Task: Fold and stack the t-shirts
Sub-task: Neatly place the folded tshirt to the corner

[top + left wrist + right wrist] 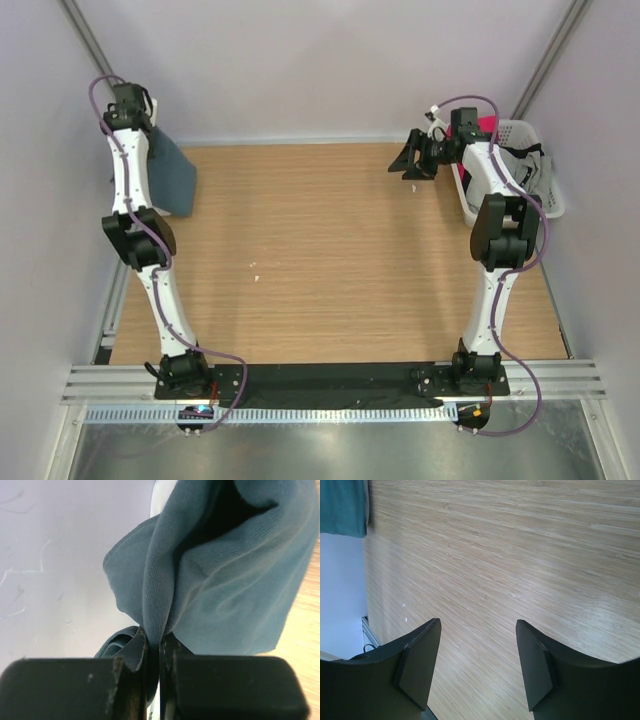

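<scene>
Rightward, basket (552, 203) holding garments (527, 172), blue tee (176, 176) pinched

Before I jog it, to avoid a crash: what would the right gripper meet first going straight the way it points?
Probably the bare table: the open right gripper angles down at it, the slate-blue t-shirt off to one side.

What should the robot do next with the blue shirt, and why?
Probably open the left hand and let go of the blue shirt where it is. It hangs bunched from that shut hand at the far left edge, and is already folded.
</scene>
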{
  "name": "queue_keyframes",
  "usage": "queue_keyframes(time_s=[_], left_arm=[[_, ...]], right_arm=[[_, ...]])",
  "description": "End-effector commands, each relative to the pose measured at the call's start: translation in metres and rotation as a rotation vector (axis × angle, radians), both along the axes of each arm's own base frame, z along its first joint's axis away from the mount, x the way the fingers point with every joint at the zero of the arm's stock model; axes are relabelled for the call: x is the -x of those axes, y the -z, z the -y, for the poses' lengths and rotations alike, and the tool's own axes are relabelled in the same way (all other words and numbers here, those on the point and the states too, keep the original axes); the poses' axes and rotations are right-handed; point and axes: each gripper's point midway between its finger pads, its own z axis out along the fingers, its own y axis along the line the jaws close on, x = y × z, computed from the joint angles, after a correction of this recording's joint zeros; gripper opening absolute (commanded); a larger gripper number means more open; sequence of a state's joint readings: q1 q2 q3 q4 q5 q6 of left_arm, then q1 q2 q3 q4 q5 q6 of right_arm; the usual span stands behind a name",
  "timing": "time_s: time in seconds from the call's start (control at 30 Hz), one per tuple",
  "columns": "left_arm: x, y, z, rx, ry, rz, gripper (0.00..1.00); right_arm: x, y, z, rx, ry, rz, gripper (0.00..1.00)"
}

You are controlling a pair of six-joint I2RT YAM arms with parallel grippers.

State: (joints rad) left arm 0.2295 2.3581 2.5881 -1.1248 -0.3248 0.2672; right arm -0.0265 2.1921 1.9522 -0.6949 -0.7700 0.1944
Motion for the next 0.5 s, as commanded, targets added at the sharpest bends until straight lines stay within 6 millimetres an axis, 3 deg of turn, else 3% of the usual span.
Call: queue_keyframes(time_s=[0.0, 0.13, 0.47], left_arm=[[-0.012, 0.003, -0.027, -0.073, -0.047, 0.031, 0.0], [-0.012, 0.036, -0.052, -0.124, -0.095, -0.033, 0.0], [-0.015, 0.066, -0.08, -0.308, -0.195, -0.106, 0.05]], right_arm=[[0.0, -0.037, 0.001, 0.007, 0.003, 0.098, 0.68], [0.002, -0.034, 0.002, 0.012, 0.006, 0.091, 0.68], [0.006, -0.031, 0.002, 0.021, 0.008, 0.082, 0.68]])
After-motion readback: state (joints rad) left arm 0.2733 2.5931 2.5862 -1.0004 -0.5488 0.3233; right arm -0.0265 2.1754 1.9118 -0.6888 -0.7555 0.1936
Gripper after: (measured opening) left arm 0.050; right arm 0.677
